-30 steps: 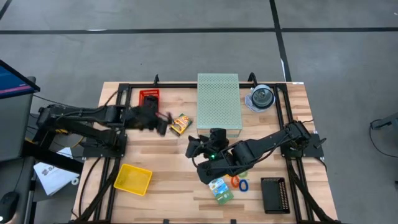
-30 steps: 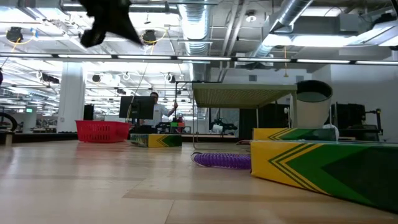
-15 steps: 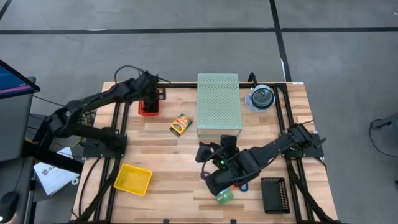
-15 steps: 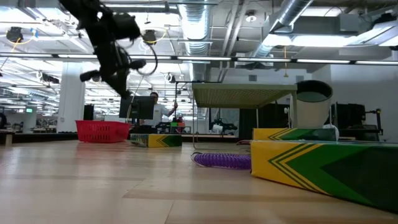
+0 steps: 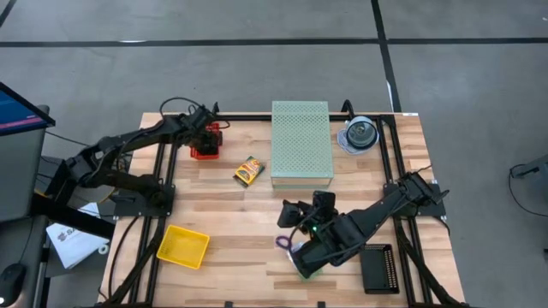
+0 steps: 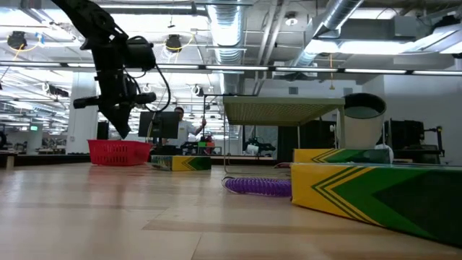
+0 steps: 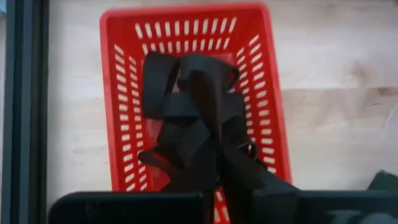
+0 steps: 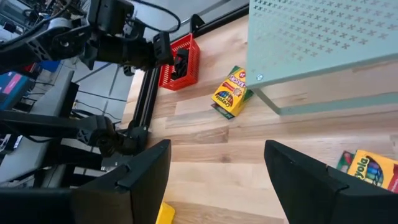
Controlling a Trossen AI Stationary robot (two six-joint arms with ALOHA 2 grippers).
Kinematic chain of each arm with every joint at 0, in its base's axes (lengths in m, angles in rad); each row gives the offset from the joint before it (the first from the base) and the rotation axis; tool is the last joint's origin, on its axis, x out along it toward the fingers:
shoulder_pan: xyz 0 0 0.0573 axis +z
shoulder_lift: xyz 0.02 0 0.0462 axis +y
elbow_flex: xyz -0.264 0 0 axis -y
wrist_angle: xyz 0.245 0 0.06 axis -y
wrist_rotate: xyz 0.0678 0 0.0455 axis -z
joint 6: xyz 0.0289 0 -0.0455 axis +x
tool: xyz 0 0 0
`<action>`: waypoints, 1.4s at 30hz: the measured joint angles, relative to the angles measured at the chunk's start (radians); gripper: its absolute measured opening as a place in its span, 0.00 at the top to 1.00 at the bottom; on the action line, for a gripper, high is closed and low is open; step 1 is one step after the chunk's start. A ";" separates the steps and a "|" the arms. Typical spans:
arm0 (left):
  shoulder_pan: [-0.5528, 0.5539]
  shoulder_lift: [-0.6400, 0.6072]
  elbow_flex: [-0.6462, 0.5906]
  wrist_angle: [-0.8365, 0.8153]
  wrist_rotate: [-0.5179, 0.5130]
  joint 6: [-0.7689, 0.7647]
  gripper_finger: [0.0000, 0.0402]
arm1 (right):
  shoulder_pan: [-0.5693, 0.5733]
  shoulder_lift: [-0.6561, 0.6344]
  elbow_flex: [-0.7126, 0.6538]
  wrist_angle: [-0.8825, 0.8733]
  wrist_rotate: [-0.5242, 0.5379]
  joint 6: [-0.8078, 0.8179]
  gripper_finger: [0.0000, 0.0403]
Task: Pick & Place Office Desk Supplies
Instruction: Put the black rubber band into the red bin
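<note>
Take the pale green perforated box (image 5: 300,144) as your landmark, and start at the near edge of the table; your right gripper (image 5: 296,204) hangs high on the near side of the box, its fingers (image 8: 142,167) spread wide with nothing between them; just beside it lies a purple elastic loop (image 5: 282,243), and a green and yellow packet (image 6: 375,189) lies close to the low camera with the same purple coil (image 6: 258,186) next to it. A black perforated tray (image 5: 377,267) rests nearer than the box and off to its right; a yellow tray (image 5: 182,246) sits nearer than the box and well to its left. Moving outward, you find a small yellow crayon box (image 5: 248,170) just beside the box's left side, tilted on the wood. Farther still, at the box's far left, stands a red basket (image 5: 205,141); your left gripper (image 5: 208,135) hangs over it with fingers (image 7: 208,118) pressed together; in the left wrist view black binder clips (image 7: 161,87) lie piled in the basket, and you cannot tell whether the fingers pinch one; a clear disc spindle (image 5: 360,133) stands by the box's far right corner.
</note>
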 joint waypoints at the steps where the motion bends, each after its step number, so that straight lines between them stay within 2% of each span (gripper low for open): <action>1: 0.000 0.000 -0.004 -0.002 0.000 0.000 0.96 | 0.000 0.000 0.000 -0.002 -0.001 0.000 0.37; 7: 0.000 -0.018 -0.006 0.001 -0.003 0.000 0.82 | 0.002 -0.002 0.000 -0.007 -0.008 0.000 0.37; 16: 0.000 -0.146 -0.006 0.000 -0.046 0.005 0.57 | 0.003 -0.005 0.001 -0.018 -0.021 0.011 0.37; 21: 0.000 -0.190 -0.006 0.002 -0.044 0.028 0.49 | -0.002 -0.005 0.001 -0.019 -0.022 0.010 0.37; 29: -0.002 -0.174 -0.007 0.012 -0.001 0.041 0.45 | 0.000 -0.005 0.001 -0.016 -0.021 0.010 0.37; 33: 0.000 -0.124 -0.007 0.013 0.002 0.072 0.45 | 0.000 -0.005 0.001 -0.010 -0.014 0.008 0.37; 36: 0.000 -0.067 -0.007 0.008 0.044 0.078 0.45 | 0.000 -0.005 0.001 -0.006 -0.009 0.008 0.37; 39: 0.002 -0.037 -0.007 0.012 0.022 0.058 0.45 | 0.000 -0.005 0.001 0.000 -0.007 0.008 0.37; 42: 0.002 -0.023 -0.007 0.024 0.010 0.107 0.45 | 0.001 -0.005 0.001 0.005 -0.006 0.008 0.37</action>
